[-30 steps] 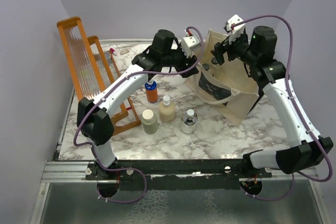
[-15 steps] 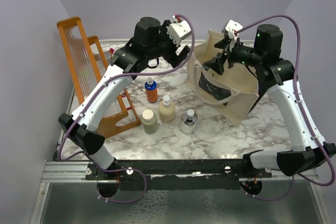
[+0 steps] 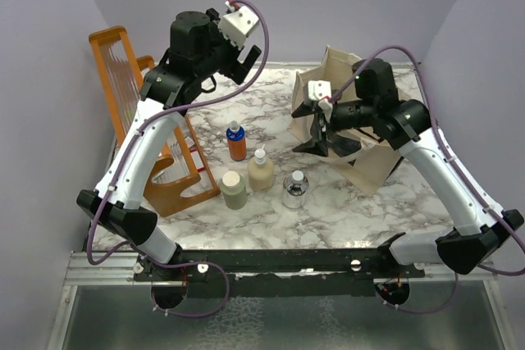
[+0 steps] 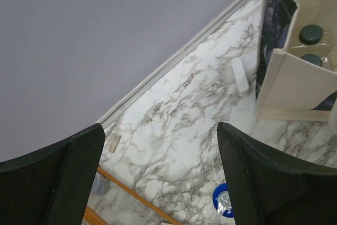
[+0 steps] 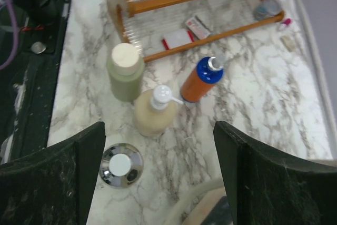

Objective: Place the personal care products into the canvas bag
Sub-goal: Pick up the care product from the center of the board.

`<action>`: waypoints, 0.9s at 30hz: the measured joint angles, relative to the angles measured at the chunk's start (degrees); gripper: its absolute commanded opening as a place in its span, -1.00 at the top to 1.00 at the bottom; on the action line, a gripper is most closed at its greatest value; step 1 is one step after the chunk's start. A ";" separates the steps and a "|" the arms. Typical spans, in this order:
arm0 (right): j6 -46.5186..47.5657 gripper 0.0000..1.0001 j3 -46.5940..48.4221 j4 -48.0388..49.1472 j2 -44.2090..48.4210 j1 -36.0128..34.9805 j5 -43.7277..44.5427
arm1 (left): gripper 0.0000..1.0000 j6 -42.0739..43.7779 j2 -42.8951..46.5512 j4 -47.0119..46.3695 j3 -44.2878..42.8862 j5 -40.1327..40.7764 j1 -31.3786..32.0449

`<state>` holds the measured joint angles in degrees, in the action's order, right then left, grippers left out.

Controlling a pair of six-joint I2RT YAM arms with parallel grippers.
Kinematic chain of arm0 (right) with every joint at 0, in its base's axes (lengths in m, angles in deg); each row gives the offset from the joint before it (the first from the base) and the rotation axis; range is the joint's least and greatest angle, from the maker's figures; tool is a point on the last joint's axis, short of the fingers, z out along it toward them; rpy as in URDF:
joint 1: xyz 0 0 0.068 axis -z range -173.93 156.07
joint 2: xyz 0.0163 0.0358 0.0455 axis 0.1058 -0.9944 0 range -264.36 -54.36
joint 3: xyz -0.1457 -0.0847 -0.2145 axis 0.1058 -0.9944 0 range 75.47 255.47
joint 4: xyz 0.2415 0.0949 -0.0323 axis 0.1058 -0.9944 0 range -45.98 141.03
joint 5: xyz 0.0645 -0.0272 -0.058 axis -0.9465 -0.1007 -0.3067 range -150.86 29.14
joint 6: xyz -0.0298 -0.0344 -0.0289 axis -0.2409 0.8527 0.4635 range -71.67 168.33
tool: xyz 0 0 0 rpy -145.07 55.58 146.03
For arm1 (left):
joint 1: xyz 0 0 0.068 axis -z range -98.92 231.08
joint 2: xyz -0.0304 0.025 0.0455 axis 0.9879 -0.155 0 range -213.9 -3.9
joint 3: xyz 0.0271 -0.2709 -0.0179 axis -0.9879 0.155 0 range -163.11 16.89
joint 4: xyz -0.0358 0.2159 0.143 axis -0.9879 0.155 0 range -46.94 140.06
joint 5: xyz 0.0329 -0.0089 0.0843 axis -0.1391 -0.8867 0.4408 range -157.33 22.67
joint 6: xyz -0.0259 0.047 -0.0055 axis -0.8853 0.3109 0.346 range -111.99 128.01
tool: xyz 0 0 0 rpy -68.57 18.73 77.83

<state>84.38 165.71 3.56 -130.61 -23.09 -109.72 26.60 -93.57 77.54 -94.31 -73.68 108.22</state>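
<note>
Right wrist view: my right gripper [image 5: 158,130] wide, empty, over the silvery bottle on the table [image 5: 274,104], so I'd drop straight, pinch its body, avoid the pump bottle just beside; left gripper [image 4: 160,127] wide, empty too.

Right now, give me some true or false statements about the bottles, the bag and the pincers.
1. The orange bottle, pump bottle, olive-grey bottle and silvery bottle stand on the table, outside the canvas bag. True.
2. The orange bottle lies on its side. False: it stands upright.
3. Two black caps show inside the bag. True.
4. The right pincer grips the silvery bottle. False: it is open and empty.
5. The left pincer is open, holding nothing. True.
</note>
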 measured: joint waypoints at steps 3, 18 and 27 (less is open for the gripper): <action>2.84 -0.67 -3.15 -1.46 -0.28 -4.37 0.57 | -0.82 0.00 0.42 0.50 0.00 0.07 -2.10; 7.19 -0.64 -20.13 -0.96 -1.81 -10.32 13.00 | -0.83 0.07 2.32 0.76 0.00 -0.48 -2.40; 7.34 -0.59 -22.86 0.26 -1.88 -10.32 15.65 | -0.95 0.28 2.34 0.81 0.33 -1.62 -2.43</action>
<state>91.72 142.85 3.82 -132.49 -33.41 -94.07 26.88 -91.23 78.35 -93.98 -75.30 105.79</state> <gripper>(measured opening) 0.811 0.969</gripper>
